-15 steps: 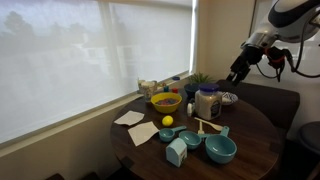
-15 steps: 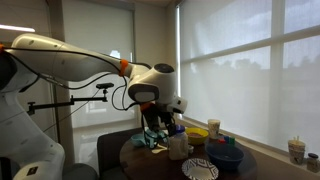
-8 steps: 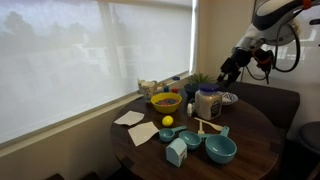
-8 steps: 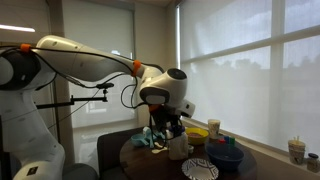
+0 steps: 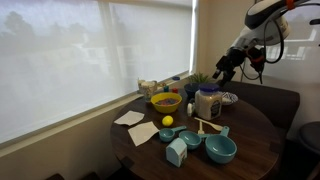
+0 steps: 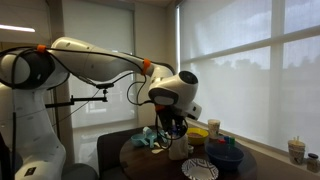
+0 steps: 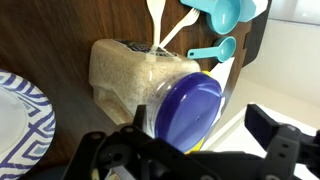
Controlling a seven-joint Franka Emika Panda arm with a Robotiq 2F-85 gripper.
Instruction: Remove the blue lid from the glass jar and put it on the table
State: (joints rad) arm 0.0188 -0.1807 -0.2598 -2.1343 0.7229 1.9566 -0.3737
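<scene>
Room: pale roller blinds (image 5: 90,60) hang drawn over a long window behind the table (image 5: 255,125).
Surface: round, dark brown wood, crowded with a yellow bowl (image 5: 165,101), teal bowls (image 5: 220,150) and a blue-striped plate (image 7: 18,120).
Jar: the glass jar (image 5: 208,104) stands upright near the yellow bowl, with pale contents.
Lid: the blue lid (image 7: 188,108) sits on the jar's mouth.
Tool: the gripper (image 5: 221,68) hangs above the jar, clear of it, with its jaws spread wide and nothing held.

Home dining corner, round table (image 5: 253,134), window blinds (image 5: 90,60), teal bowls (image 5: 221,150)
</scene>
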